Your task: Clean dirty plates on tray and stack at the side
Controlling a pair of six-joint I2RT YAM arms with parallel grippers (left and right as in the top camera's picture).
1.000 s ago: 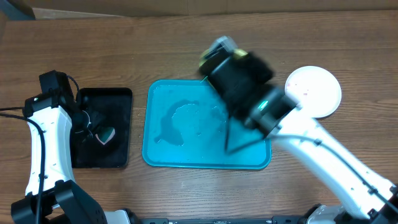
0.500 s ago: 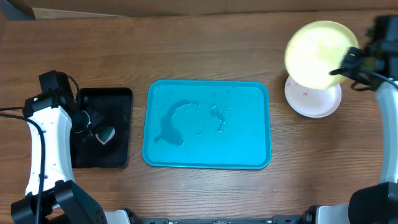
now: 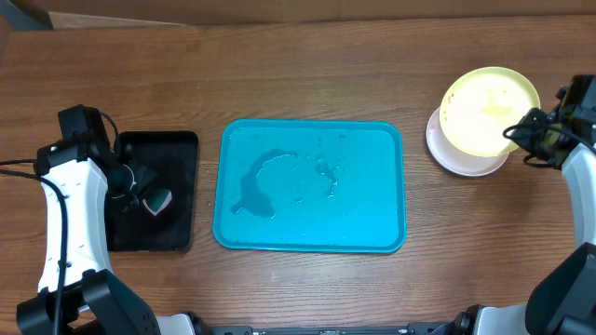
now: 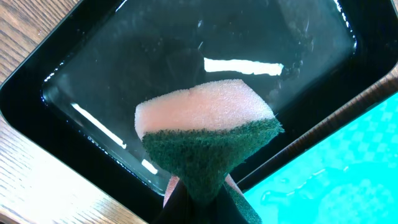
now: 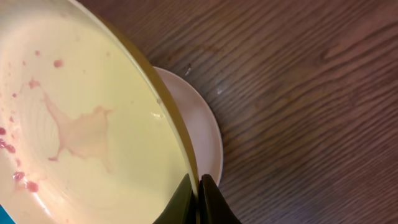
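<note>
Wooden table [image 3: 307, 65]; right gripper [image 5: 198, 182] pinching yellow-green plate [image 3: 484, 107] rim, above white plate [image 3: 461, 167]

Turquoise tray [image 3: 363, 219] lay flat at table centre, long side left to right, rounded corners, raised rim. Its floor carried a curved puddle [image 3: 261, 181] toward the left and scattered droplets nearer the middle. White plate [image 3: 453, 160] lay flat on the wood to the right of the tray, well apart from it. Yellow-green plate [image 3: 489, 110] sat over the white plate, covering most of it and tilted, its near rim pinched in the right gripper [image 5: 198, 186]. Its face showed a pale pink watery stain [image 5: 81, 134] and small red-brown specks [image 5: 25, 185] near the edge. Contact between the two plates could not be determined.
</note>
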